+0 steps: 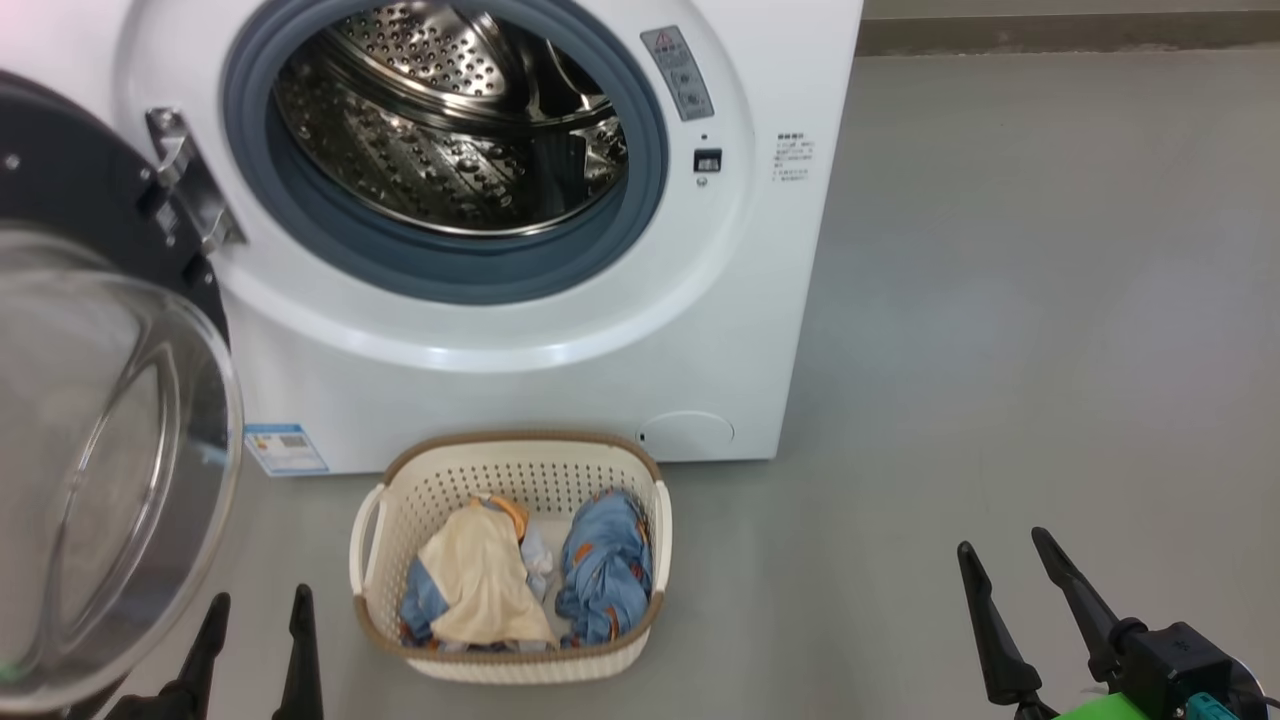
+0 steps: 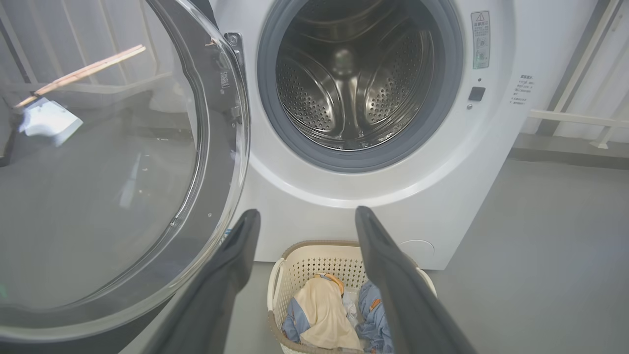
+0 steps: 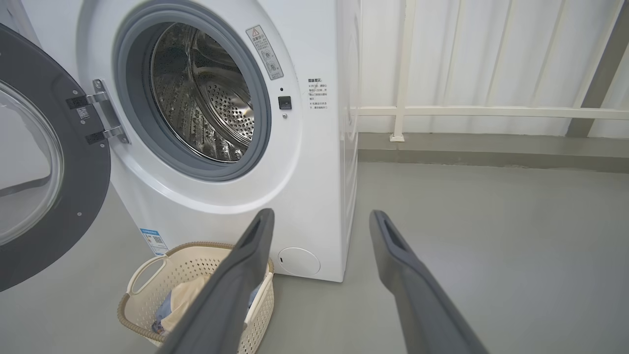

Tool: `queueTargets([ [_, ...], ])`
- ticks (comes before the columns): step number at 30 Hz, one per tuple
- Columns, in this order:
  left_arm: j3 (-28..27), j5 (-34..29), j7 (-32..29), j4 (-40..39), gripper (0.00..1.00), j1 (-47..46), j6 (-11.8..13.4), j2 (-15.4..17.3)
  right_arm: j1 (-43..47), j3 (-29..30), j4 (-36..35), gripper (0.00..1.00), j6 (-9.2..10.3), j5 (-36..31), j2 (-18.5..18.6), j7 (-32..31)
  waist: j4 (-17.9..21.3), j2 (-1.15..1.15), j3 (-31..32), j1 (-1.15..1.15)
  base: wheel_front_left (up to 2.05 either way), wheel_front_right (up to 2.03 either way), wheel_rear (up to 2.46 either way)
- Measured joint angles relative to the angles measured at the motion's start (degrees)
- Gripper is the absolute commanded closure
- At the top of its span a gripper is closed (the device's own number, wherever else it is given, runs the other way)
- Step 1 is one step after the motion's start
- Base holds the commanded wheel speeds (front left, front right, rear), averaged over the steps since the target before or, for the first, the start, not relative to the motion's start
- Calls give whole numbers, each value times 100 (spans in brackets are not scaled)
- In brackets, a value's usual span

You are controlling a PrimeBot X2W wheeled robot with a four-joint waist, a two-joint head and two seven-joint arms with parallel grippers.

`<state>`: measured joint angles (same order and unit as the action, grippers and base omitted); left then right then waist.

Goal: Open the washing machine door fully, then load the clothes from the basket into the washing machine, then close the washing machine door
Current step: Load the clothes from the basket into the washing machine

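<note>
1. Found the left claw (image 1: 260,598) at the near left, dark fingers pointing up the head view and spread wide, gripping nothing, just beside the lower rim of the open door.
2. Found the right claw (image 1: 1002,542) at the near right, well apart from the basket, fingers equally wide and empty, tips leaning a little leftward over bare floor (image 1: 1000,350).
3. Saw the basket (image 1: 520,438) standing upright on the floor, beyond the claws and just in front of the machine's base, one handle at each side.
4. Saw the clothes (image 1: 545,575) inside it, side by side: the cream garment (image 1: 480,585) on the left, the light blue garment (image 1: 605,565) on the right, each lying lengthwise from near to far.
5. Saw the washing machine door (image 1: 60,190) swung out on its hinge (image 1: 190,185) at the left of the opening, inner face and bulging glass bowl (image 1: 110,450) turned toward the robot.
6. Saw the washing machine (image 1: 500,390) farthest back, round mouth facing the robot, grey-blue gasket (image 1: 460,275) ringing the steel drum (image 1: 450,130), blue label (image 1: 285,448) low at the left, round white cap (image 1: 687,432) low at the right, just behind the basket.
</note>
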<state>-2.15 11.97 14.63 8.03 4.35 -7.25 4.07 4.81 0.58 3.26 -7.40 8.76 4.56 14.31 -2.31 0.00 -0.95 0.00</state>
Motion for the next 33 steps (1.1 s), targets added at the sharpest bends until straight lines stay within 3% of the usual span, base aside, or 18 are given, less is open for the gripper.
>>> queueTargets([
  [13, -36, -25, 0, -187, 0, -119, 24, -10, -12, -3, 0, 0, 0, 2, 4, 0, -22, 0, -149, 0, 163, -163, 0],
  [33, 54, -19, 0, -224, 0, -113, -9, -54, -19, 8, 73, 0, 0, 7, 4, 0, -14, 0, -268, 0, 10, -10, 0],
])
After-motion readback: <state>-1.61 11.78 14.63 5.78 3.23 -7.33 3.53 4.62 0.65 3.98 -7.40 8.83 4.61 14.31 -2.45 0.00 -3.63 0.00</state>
